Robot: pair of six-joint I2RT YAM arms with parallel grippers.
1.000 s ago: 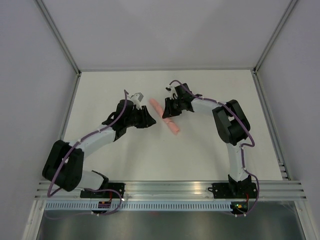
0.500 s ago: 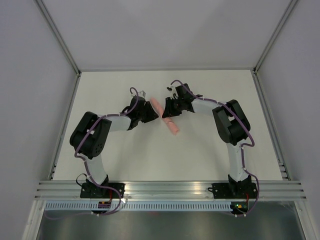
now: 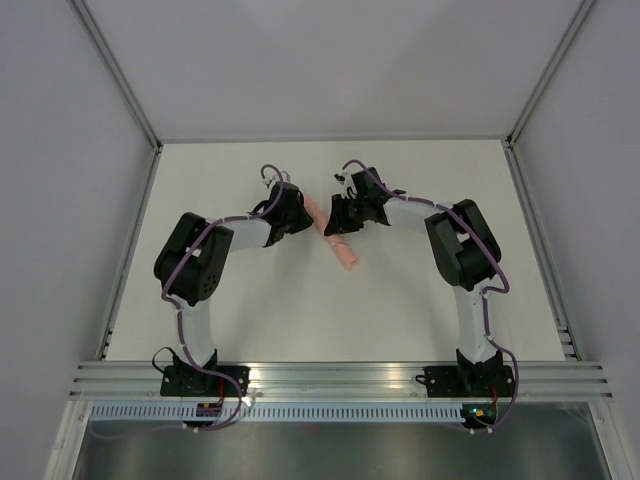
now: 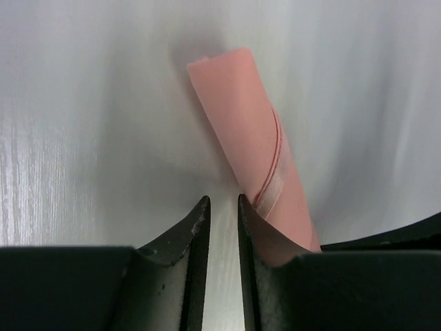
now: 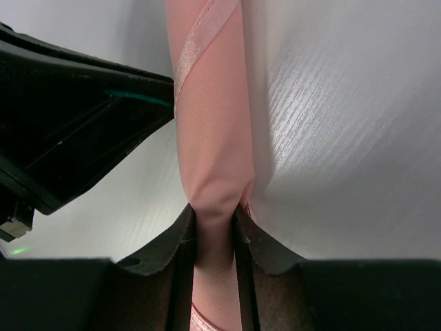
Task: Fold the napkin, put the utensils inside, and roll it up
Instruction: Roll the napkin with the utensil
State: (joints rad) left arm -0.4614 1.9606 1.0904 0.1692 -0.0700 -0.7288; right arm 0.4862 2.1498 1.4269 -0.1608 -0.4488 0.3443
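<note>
The napkin point(image 3: 346, 256) is a slim pink tube lying slantwise on the white table, its hem spiralling round it point(image 4: 242, 121). My right gripper point(image 5: 213, 210) is shut on the napkin point(image 5: 210, 131) about halfway along, squeezing the roll between both fingers. My left gripper point(image 4: 222, 202) stands at the roll's far left end. Its jaws are a narrow gap apart with only bare table between them, and the roll lies just outside its right finger point(image 4: 265, 234). The utensils are hidden.
The black body of my left gripper point(image 5: 76, 124) fills the left of the right wrist view, close beside the roll. White walls and metal frame rails point(image 3: 130, 250) border the table on three sides. Both arm bases sit on the near rail point(image 3: 340, 385).
My left arm has folded back at the elbow and its gripper has come in to the roll's far end, with the jaws narrowing. My right gripper and the roll have stayed put.
</note>
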